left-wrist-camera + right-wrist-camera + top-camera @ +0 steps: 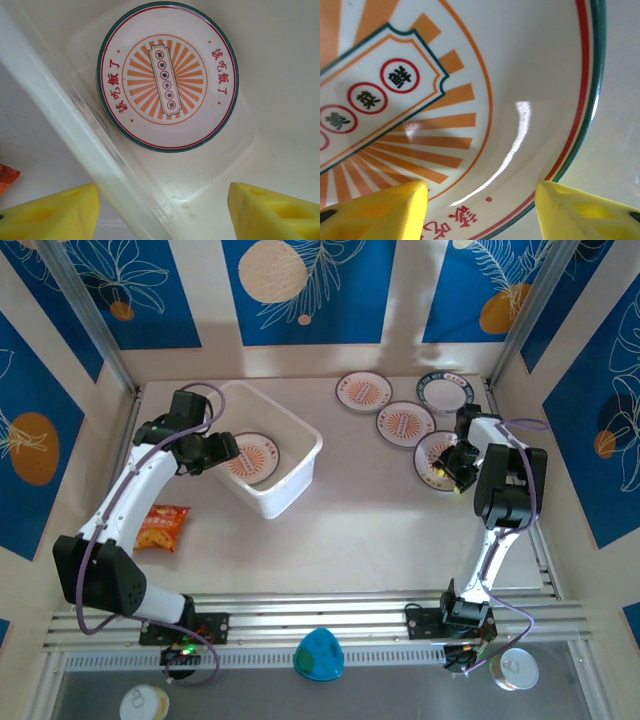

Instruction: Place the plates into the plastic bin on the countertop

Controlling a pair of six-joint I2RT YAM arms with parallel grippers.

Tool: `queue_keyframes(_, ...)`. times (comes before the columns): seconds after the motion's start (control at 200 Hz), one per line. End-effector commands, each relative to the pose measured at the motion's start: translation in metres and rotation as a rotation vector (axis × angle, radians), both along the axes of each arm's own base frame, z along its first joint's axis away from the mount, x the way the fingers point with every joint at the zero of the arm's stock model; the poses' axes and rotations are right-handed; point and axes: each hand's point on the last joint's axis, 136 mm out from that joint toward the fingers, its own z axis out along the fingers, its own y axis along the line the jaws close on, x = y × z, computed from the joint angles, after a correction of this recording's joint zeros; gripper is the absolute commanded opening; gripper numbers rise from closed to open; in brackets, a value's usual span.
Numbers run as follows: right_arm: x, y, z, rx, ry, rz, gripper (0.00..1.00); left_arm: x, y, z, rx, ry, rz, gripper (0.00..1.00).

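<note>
On the left, your left gripper (pixel 215 450) (pixel 160 210) hung over the plastic bin (pixel 300 435) (pixel 60 110). Its fingers were partway apart and held nothing. A plate (pixel 262 455) (pixel 167 75) lay flat on the bin's floor, right under it.

In the middle, the countertop (pixel 370 510) was bare, so you had room to carry.

On the right, your right gripper (pixel 460 465) (pixel 482 210) sat low over the nearest plate (pixel 435 450) (pixel 520 75). Its fingers were partway apart and not pinching yet. I think picking up was the step in hand. Next you needed the plate's rim between the fingers. Three more plates (pixel 405 424) lay close by, and the right wall (pixel 590 420) was near, so going straight up first looked safest.
</note>
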Motion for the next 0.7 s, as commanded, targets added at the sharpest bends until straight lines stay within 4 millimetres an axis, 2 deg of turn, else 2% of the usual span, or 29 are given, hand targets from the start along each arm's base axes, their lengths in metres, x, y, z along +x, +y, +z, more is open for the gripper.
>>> queue_keyframes(0.0,-0.025,0.022,-0.008,0.062,0.089,0.053,0.60,0.005,-0.010,0.012,-0.015,-0.041,-0.041,0.69)
queue_keyframes(0.27,-0.039,0.056,-0.007,0.108,0.103,0.114,0.60,0.007,-0.012,0.009,-0.023,-0.040,-0.051,0.70)
queue_keyframes(0.435,-0.041,0.073,0.005,0.136,0.070,0.141,0.60,0.007,-0.012,0.008,-0.019,-0.039,-0.052,0.70)
queue_keyframes(0.695,-0.024,0.062,0.043,0.167,-0.077,0.092,0.60,0.004,-0.011,0.006,-0.022,-0.041,-0.050,0.70)
